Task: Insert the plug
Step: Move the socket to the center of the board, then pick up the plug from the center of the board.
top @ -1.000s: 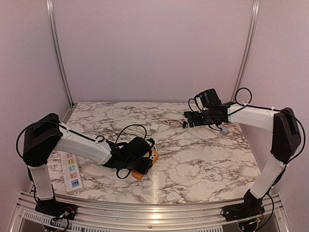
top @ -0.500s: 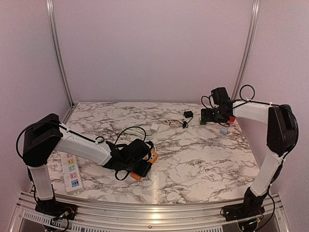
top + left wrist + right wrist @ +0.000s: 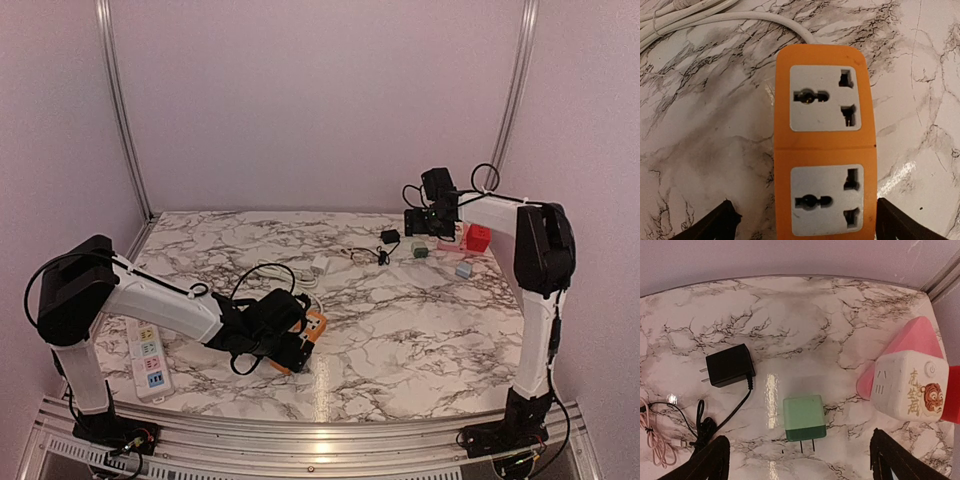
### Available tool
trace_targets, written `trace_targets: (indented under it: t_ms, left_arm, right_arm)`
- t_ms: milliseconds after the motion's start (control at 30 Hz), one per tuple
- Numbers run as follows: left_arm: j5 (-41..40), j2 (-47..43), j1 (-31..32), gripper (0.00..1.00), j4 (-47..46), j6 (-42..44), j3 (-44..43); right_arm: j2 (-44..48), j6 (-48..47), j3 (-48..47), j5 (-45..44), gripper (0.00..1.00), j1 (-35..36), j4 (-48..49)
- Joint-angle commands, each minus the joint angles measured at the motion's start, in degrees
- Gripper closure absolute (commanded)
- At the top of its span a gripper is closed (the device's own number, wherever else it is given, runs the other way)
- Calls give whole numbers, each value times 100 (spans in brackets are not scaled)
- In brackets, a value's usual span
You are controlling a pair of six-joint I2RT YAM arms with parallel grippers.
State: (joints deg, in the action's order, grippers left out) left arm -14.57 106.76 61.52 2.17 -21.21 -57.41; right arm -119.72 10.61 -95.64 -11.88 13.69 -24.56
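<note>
Left gripper [image 3: 810,222] sits low over the orange power strip [image 3: 824,147], near centre-left on the marble table [image 3: 420,330], fingers spread wide either side of the strip, not touching it, holding nothing; two empty sockets face up, white cable [image 3: 740,17] runs off one end of the strip. Right gripper [image 3: 800,460] hovers at the far right, jaws wide apart too, nothing between them. Green plug [image 3: 804,417] lies flat on the table just below it, two prongs sticking out of its darker end, not in any socket. Black adapter [image 3: 729,365] lies near it on the left, cord trailing. White cube [image 3: 905,385] with a tiger print leans on a pink block [image 3: 917,335] to the right. White power strip [image 3: 147,355] lies at the near left edge
</note>
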Motion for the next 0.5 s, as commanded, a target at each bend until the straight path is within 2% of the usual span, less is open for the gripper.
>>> trace_targets:
  t_ms: [0, 233, 467]
  left_arm:
    - [-57, -409, 18, 1, 251, -178, 202]
    - [-430, -878, 18, 1, 232, -348, 412]
    - [-1006, -1386, 10, 1, 226, -546, 647]
  right_arm:
    - [-602, -31, -727, 151, 9, -16, -138]
    - [-1295, 36, -1485, 720, 10, -16, -43]
    - [-1781, -36, -1782, 1389, 12, -9, 90]
